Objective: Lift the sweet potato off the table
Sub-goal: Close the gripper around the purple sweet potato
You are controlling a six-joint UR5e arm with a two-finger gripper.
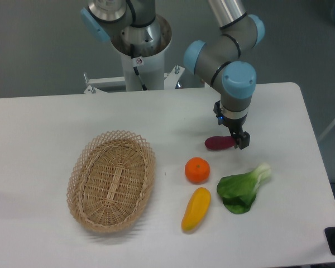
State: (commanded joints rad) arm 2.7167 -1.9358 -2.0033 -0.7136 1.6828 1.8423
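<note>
Basket [111, 181], woven wicker, oval, sits at the left of the table [39, 128]; not part of this job and well apart from the work area.

Centre-right cluster: orange [197, 170], with a yellow vegetable [196, 209] below it, and a leafy green [243, 187] to the right of both. Sweet potato [218, 143] lies flat on the table just above the orange, long axis roughly left-right, near the orange but not touching it.

Gripper [236, 135] is down over the right end of the sweet potato, covering that tip. One dark finger shows on the near right side. Jaws look parted, straddling the end, but the tool body hides the gap; cannot tell how wide they stand or whether either pad touches the skin. Nothing looks lifted; the tuber seems to rest on the table.

Judgement on the step: this is the descent and close.
- Grip is offset toward the tapered end. Taper plus smooth skin could let it squirt out or pivot when the jaws close. A shift left toward the thicker middle would likely hold better.
- Close across the short axis, low enough to catch the widest part, without pressing fingertips into the tabletop.
- Lift straight up; the orange is close enough that a swinging free end could nudge it.
</note>
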